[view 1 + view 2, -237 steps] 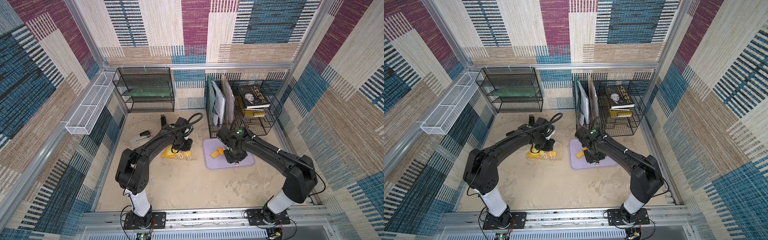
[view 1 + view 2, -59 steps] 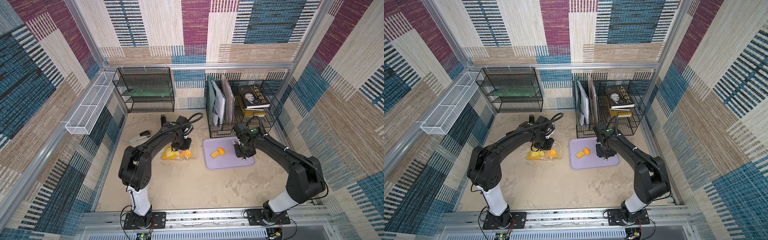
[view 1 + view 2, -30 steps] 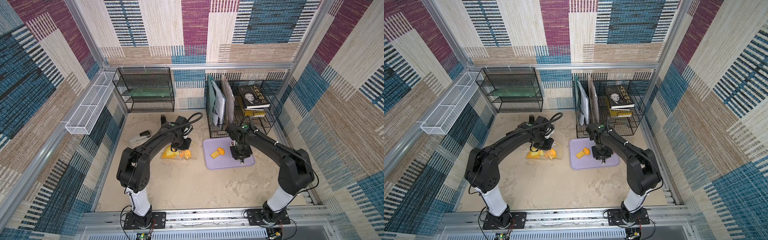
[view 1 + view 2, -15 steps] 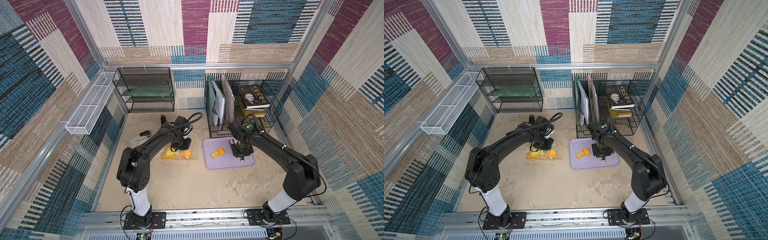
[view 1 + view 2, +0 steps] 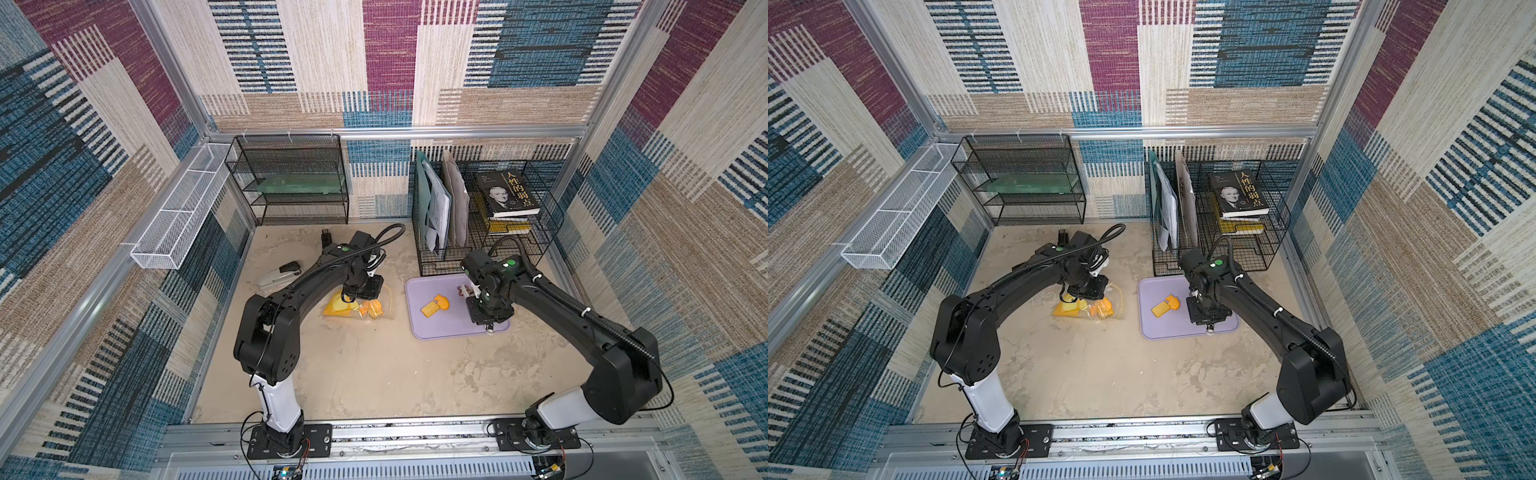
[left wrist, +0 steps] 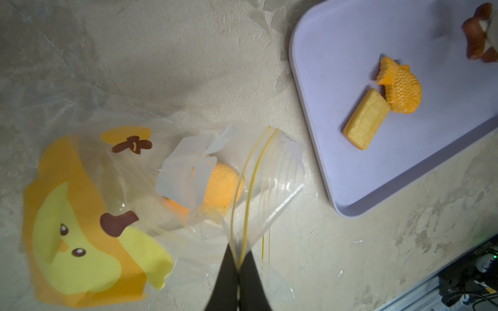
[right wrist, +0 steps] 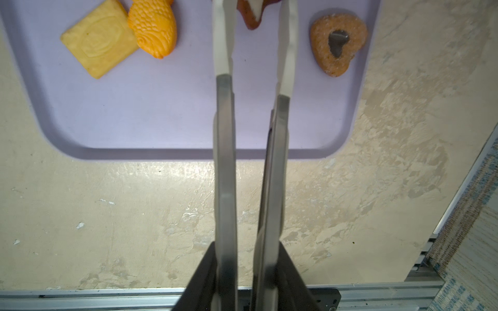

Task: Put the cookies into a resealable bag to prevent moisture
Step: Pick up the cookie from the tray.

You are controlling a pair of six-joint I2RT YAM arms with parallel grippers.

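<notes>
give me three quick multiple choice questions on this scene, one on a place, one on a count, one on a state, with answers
1. The left claw is: A) shut on the zip edge of the resealable bag B) wide open C) holding a cookie
2. The fish cookie lies: A) inside the bag B) in the left claw C) on the lilac tray, touching the square cookie
3. Cookies visible in the right wrist view: A) two B) four C) seven
Answers: 1 A, it pinches the yellow zip lines; 2 C, its side meets the square cookie on the tray; 3 B, square, fish, a dark brown one between the tips of the tongs and a heart-shaped one.
</notes>
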